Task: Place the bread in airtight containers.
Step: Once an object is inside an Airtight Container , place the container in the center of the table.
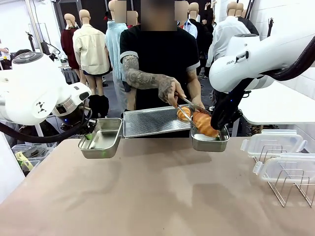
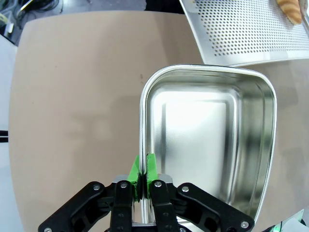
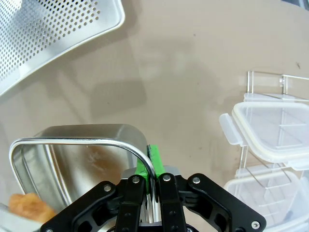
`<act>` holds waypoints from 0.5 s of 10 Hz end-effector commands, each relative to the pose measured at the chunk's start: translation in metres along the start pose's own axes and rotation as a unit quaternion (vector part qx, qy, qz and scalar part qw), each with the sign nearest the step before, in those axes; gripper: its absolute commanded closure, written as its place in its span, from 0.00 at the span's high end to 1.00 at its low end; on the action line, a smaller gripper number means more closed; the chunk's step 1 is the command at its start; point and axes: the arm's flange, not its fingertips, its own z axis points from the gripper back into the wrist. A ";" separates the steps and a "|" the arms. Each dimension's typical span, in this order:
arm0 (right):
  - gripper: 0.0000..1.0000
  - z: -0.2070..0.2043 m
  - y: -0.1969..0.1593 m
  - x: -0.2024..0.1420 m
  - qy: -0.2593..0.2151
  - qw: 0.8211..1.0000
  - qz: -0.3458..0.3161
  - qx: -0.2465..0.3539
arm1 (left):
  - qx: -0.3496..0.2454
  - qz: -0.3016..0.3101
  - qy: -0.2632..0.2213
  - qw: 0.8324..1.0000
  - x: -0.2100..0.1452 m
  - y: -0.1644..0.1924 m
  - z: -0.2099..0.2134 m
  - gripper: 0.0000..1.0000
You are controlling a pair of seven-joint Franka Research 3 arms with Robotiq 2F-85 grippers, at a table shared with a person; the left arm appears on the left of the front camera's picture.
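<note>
L gripper [image 2: 143, 169] clamps the rim of an empty shiny rectangular steel pan [image 2: 207, 140]. R gripper [image 3: 149, 166] clamps the twin pan [image 3: 72, 154], which has one golden-brown ridged croissant [image 1: 204, 123] in it — a person's metal tongs [image 1: 189, 105] at it. Next, prob.: second croissant [image 1: 183, 113], on the far perforated steel tray [image 1: 147, 121], goes into the empty pan.

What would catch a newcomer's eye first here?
The person's hand with tongs holds a croissant at the right steel pan, which the right gripper pinches by its rim. The left gripper holds an empty steel pan by its rim at left; a second croissant lies on the perforated tray between them.
</note>
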 end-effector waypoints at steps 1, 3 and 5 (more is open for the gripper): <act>0.00 0.001 -0.001 -0.004 -0.011 1.000 0.002 0.003 | 0.000 -0.002 -0.004 1.000 0.001 0.002 0.002 0.00; 0.00 0.001 -0.001 -0.004 -0.011 1.000 0.002 0.003 | 0.000 -0.002 -0.004 1.000 0.001 0.002 0.002 0.00; 0.00 0.001 -0.001 -0.004 -0.011 1.000 0.002 0.003 | 0.000 -0.002 -0.004 1.000 0.001 0.002 0.002 0.00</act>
